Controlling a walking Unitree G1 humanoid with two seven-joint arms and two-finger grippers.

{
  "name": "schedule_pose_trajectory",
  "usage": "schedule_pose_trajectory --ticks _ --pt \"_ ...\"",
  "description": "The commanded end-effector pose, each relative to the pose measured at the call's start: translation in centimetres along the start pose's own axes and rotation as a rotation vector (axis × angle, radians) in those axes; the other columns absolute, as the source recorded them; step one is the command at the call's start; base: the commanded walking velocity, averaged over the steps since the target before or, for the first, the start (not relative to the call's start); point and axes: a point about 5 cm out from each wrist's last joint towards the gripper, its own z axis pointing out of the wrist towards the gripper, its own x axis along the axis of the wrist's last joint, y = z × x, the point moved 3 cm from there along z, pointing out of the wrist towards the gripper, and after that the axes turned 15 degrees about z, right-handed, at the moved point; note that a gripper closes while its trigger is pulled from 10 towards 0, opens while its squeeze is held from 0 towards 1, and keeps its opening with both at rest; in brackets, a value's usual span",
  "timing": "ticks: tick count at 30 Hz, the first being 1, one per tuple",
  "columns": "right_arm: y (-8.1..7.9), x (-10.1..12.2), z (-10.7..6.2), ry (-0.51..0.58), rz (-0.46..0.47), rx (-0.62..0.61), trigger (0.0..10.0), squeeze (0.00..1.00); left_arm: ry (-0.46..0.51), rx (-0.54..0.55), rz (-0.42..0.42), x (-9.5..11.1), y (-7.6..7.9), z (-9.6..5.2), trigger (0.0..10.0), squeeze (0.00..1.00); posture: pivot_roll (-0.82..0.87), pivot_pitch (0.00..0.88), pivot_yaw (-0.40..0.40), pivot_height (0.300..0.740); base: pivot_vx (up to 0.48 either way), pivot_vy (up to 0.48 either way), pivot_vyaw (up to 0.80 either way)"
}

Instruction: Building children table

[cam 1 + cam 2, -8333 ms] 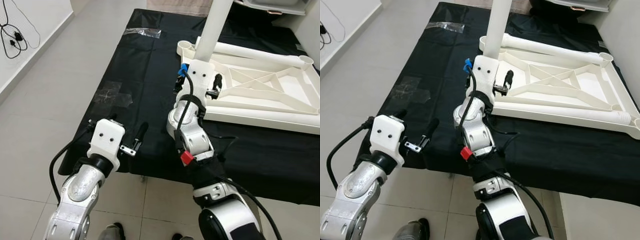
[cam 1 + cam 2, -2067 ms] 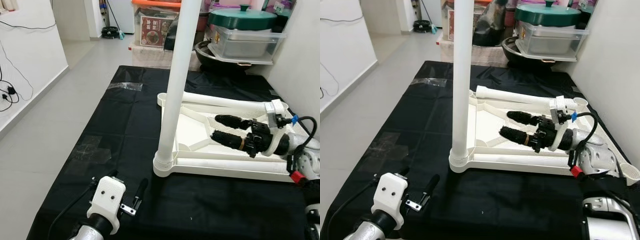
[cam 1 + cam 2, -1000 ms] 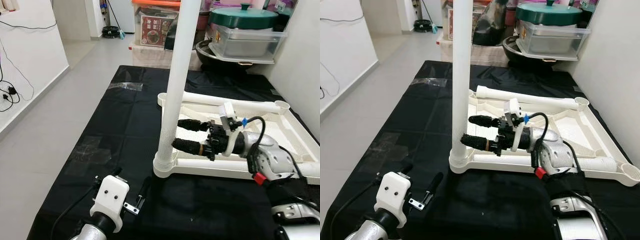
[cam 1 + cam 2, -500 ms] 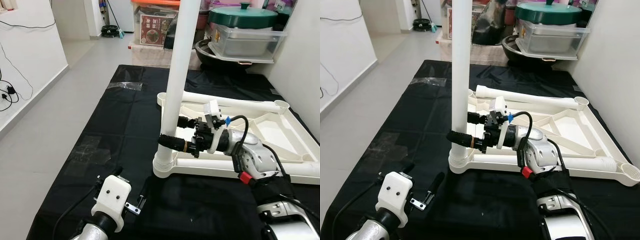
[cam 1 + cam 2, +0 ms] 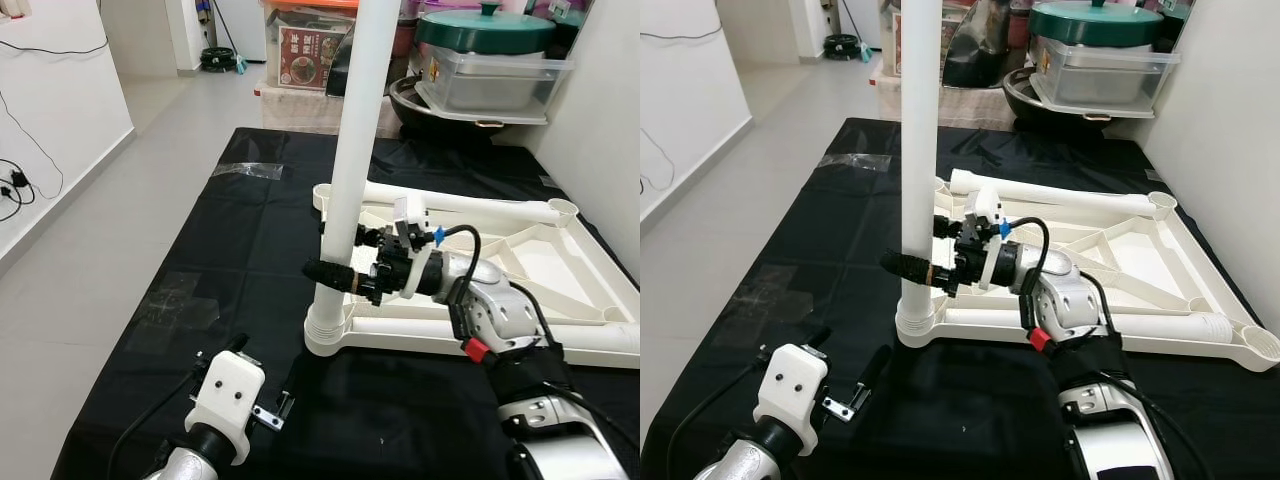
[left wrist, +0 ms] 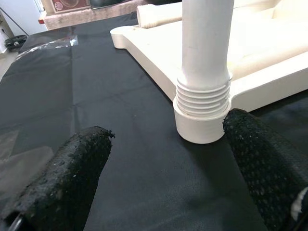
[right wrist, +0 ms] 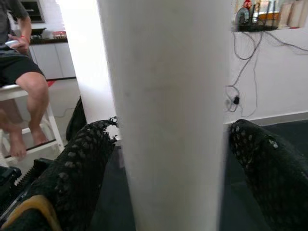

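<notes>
A white children's table frame [image 5: 560, 290] lies upside down on a black cloth [image 5: 245, 240]. One white leg [image 5: 360, 110] stands upright in its near left corner socket [image 6: 199, 120]. Two more legs lie along the frame, one at the far side [image 5: 480, 204] and one at the near side [image 5: 1160, 325]. My right gripper [image 5: 335, 253] reaches in sideways and stands open, one finger [image 7: 79, 168] on each side of the upright leg [image 7: 168, 110], close against it. My left gripper [image 5: 848, 350] hovers low by the cloth's near edge, open and holding nothing, pointing at the socket.
Storage boxes and a green-lidded pot [image 5: 485, 30] crowd a raised surface behind the cloth. A white wall [image 5: 600, 130] runs along the right. Clear tape [image 5: 250, 171] is stuck on the cloth. A person's bare legs [image 7: 29, 96] on a stool appear past the leg.
Over the last second my right gripper swept left across the frame until its fingers straddled the upright leg. The left gripper has hardly moved.
</notes>
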Motion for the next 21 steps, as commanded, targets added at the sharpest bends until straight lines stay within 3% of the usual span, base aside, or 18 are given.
schedule_pose_trajectory --ticks 1,21 --pt "-0.4 0.4 0.4 -0.001 -0.030 0.017 10.0 0.00 -0.010 0.000 0.001 -0.2 0.1 -0.1 10.0 0.00 0.13 0.074 -0.064 0.740 0.000 0.000 0.00" --pt "-0.7 0.1 1.7 0.008 -0.039 0.020 10.0 0.00 -0.010 0.000 -0.001 -0.1 0.2 0.0 10.0 0.00 0.13 0.078 -0.068 0.740 0.000 0.000 0.00"
